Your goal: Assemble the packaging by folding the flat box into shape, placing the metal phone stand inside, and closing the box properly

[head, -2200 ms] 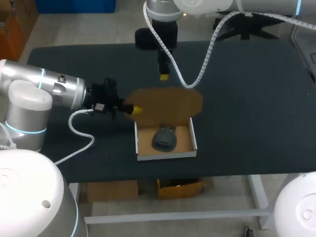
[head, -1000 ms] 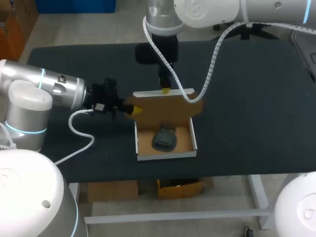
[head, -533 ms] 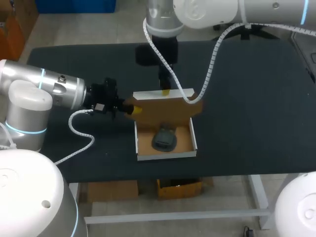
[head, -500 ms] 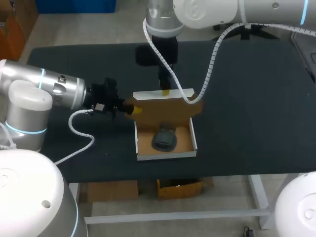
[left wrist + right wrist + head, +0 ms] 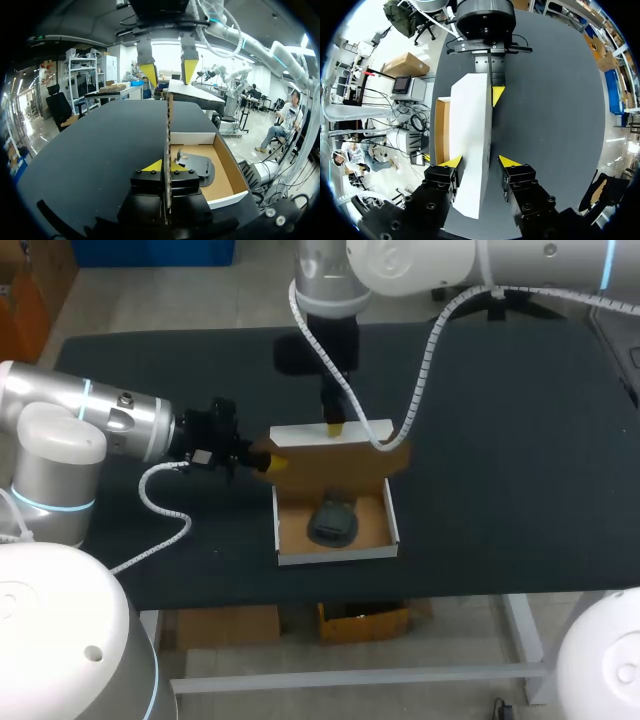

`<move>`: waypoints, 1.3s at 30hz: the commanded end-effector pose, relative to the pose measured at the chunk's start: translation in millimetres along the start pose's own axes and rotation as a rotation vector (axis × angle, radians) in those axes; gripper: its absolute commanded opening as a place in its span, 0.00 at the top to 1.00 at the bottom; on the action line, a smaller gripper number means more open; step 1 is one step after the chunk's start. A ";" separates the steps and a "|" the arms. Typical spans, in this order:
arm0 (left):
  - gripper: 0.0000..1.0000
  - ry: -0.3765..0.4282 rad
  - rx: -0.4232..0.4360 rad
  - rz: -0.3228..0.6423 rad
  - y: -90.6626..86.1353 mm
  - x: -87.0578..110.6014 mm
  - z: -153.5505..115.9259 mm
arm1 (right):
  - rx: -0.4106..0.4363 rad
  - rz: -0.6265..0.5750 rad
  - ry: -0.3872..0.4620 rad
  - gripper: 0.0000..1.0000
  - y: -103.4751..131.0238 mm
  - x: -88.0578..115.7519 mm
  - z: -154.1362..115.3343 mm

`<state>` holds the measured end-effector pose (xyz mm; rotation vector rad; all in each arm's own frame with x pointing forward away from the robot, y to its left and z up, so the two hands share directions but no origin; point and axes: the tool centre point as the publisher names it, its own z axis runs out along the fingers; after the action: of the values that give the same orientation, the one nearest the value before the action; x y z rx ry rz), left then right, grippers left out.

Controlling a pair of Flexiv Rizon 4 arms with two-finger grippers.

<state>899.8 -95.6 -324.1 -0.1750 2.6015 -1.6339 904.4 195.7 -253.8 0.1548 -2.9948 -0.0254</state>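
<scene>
Its top flap folded toward the box since two seconds ago, the lid [image 5: 340, 455] stands nearly upright, its brown inner face showing. My left gripper [image 5: 272, 462] is clamped on its left edge; my right gripper [image 5: 334, 426], fingers apart, straddles its top edge. The phone stand [image 5: 332, 520] lies in the box [image 5: 337, 556] near the table's [image 5: 500, 440] front edge.

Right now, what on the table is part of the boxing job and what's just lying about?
Job: white-walled brown cardboard box, its raised brown lid, dark metal phone stand inside, left gripper pinching the lid, right gripper open astride its top edge.
Other: black table.
</scene>
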 end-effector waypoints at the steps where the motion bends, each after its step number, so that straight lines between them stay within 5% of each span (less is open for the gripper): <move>1: 1.00 0.000 0.003 0.001 0.4 -0.5 0.0 | 0.003 0.000 0.013 0.60 -0.1 -3.4 5.7; 12: 1.00 0.000 0.003 0.001 0.4 -0.5 0.0 | 0.007 -0.001 0.028 0.63 0.4 -3.8 8.8; 24: 1.00 0.000 0.003 0.001 0.4 -0.5 0.0 | 0.013 -0.006 0.038 0.84 3.2 -2.6 11.8; 26: 1.00 0.000 0.003 0.001 0.4 -0.5 0.0 | 0.014 -0.007 0.040 0.96 3.4 -2.0 12.4; 29: 1.00 0.000 0.003 0.001 0.4 -0.5 0.0 | 0.014 -0.007 0.043 1.00 3.4 -1.3 13.0; 39: 1.00 0.000 0.003 0.001 0.4 -0.5 0.0 | 0.013 -0.004 0.035 1.00 3.4 1.3 12.2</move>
<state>899.6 -95.1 -324.8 -0.1751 2.6008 -1.6343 902.4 196.7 -261.6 0.1586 -2.9605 -0.0106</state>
